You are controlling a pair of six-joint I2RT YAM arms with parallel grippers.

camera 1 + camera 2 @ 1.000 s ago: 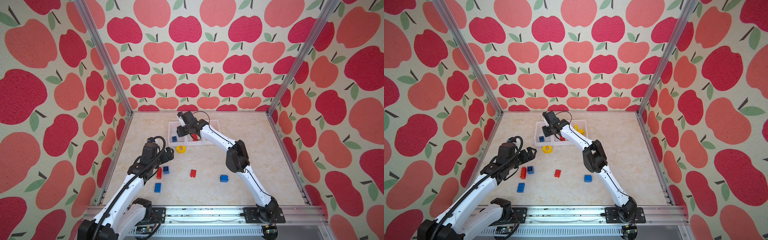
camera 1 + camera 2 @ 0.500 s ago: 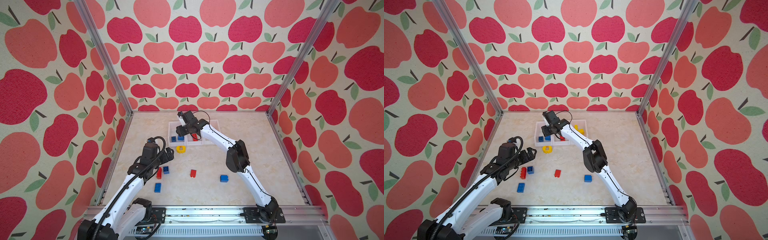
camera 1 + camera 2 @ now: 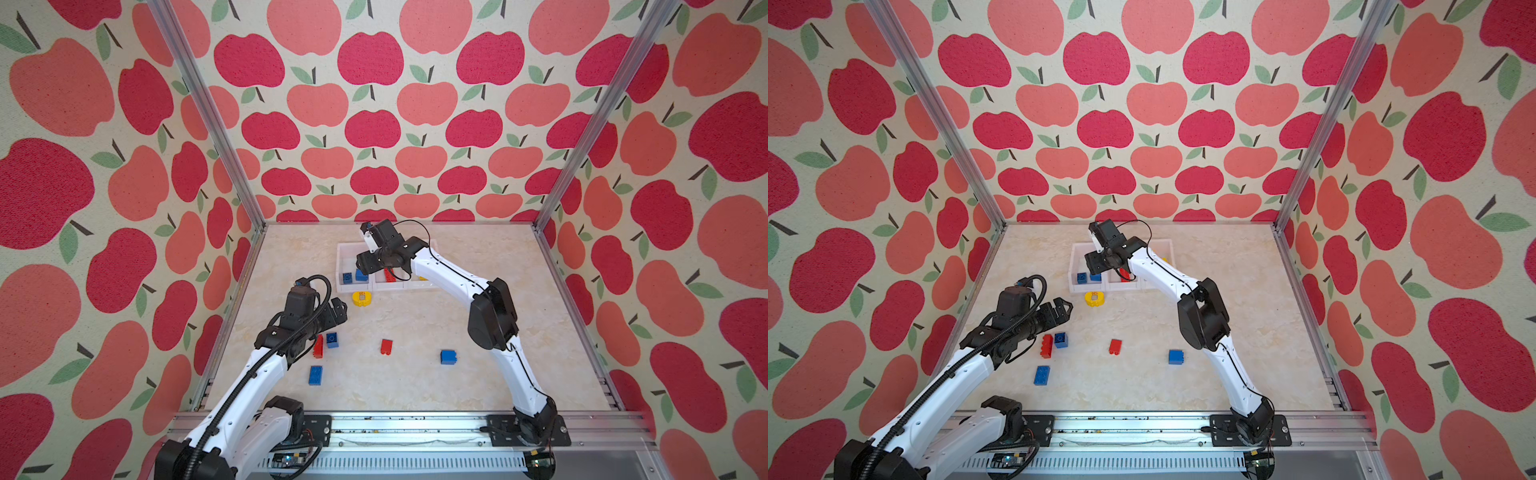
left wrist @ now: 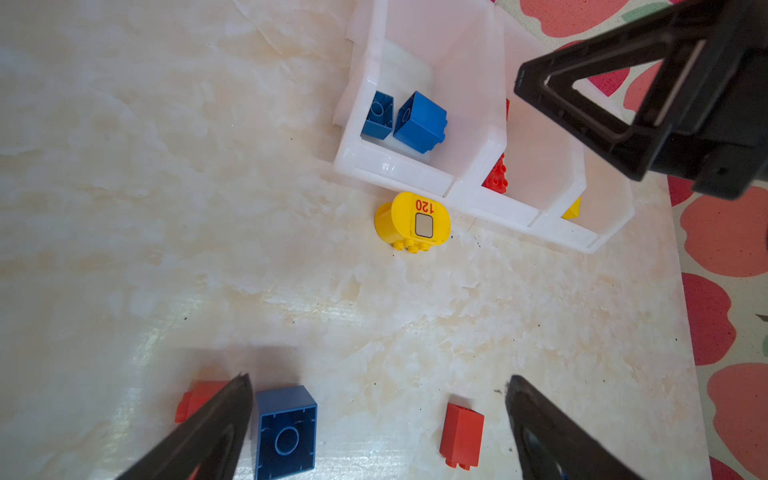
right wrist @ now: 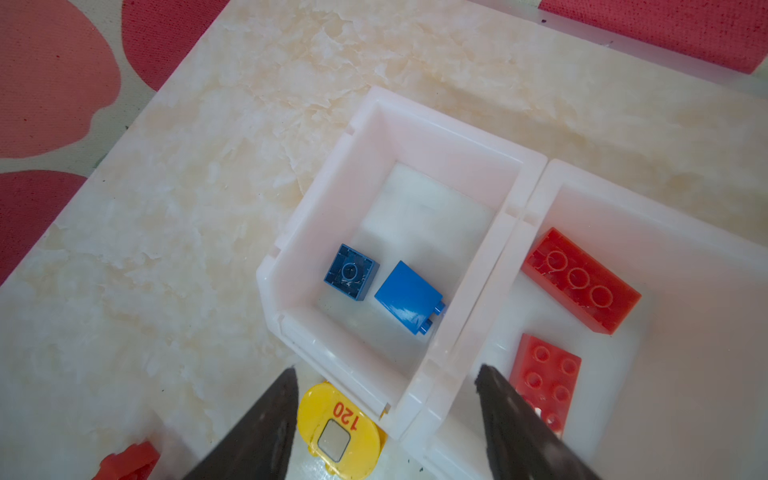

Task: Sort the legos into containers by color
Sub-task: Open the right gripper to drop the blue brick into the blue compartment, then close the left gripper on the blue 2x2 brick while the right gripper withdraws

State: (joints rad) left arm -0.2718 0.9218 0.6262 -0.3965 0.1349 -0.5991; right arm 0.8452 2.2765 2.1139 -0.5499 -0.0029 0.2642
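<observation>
Both left claw and right claw gape empty; yellow lego, seemingly touching containers, reads "120".

Right gripper hovers over the containers; loose legos lie nearby.

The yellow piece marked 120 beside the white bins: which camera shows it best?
The left wrist view: the yellow piece lies whole and sharp, number and grey square readable. The right wrist view has it close but at the picture's edge. In both top views it is a tiny yellow dot.
</observation>
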